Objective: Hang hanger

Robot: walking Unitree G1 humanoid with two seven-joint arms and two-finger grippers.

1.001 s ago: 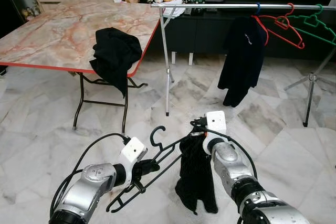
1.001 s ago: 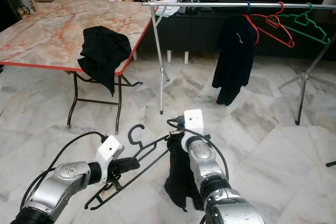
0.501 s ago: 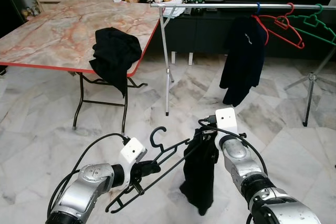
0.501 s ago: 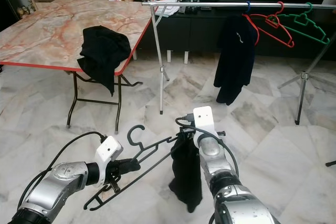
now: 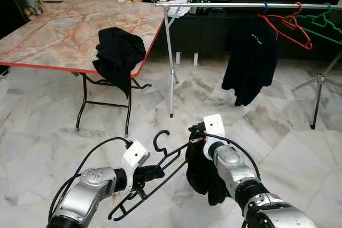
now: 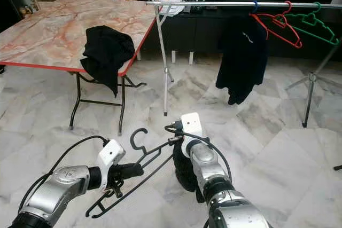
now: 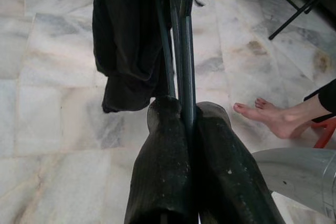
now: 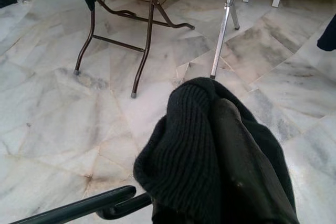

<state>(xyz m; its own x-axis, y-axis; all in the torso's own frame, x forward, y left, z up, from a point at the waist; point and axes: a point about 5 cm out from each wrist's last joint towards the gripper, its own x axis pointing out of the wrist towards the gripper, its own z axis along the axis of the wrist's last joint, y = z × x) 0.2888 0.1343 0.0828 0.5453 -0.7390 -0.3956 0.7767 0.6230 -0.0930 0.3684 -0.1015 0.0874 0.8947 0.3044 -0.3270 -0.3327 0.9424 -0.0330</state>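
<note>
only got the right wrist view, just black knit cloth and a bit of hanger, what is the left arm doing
Observer: The left gripper is shut on the black hanger, holding it by its upper bar.
Operator: where's the rail
Observer: The clothes rail is ahead across the floor, with a black garment, a red hanger and a green hanger on it.
Operator: anyone near
Observer: A person's bare foot shows in the left wrist view.

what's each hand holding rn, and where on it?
Left hand: hanger, pinched on its upper bar. Right hand: black garment, gripped at its bunched top edge.
</note>
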